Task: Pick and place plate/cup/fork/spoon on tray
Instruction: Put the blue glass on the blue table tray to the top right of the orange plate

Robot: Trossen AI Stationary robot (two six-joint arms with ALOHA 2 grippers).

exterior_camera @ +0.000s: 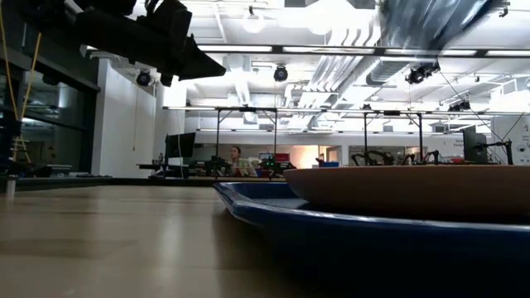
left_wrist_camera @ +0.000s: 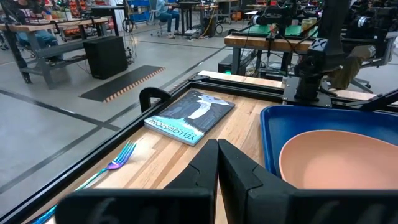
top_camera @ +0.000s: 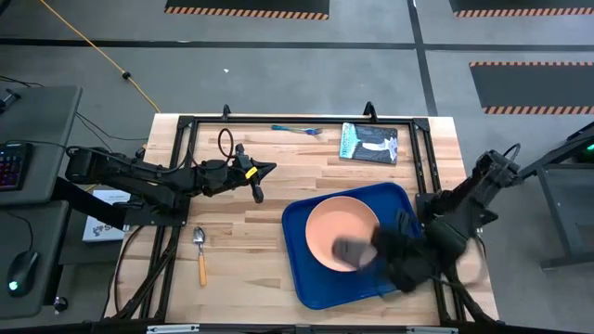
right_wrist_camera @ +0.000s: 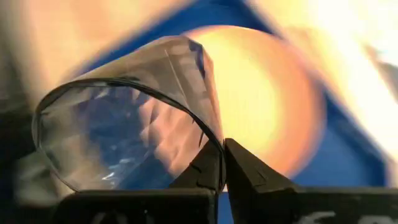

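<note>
The peach-orange plate (top_camera: 336,225) lies in the blue tray (top_camera: 302,269) at the table's right. My right gripper (right_wrist_camera: 222,163) is shut on a clear faceted cup (right_wrist_camera: 124,124), which shows as a grey blur over the plate's near right part (top_camera: 353,250). My left gripper (top_camera: 258,186) is shut and empty, above the table's middle left. The orange-handled spoon (top_camera: 201,252) lies flat near the left edge. The blue-handled fork (top_camera: 297,129) lies at the far edge; it also shows in the left wrist view (left_wrist_camera: 118,160). My right gripper pinches the cup's wall at its rim (right_wrist_camera: 210,138) between its two fingers, apparently one finger inside and one outside. The cup lies on its side in the hold, its mouth toward the wrist camera, lifted above the plate.
A small dark book (top_camera: 369,144) lies at the far right of the table, beyond the tray. Black frame rails (top_camera: 186,121) run along the table's far, left and right edges. Bare wood lies between the spoon and the tray.
</note>
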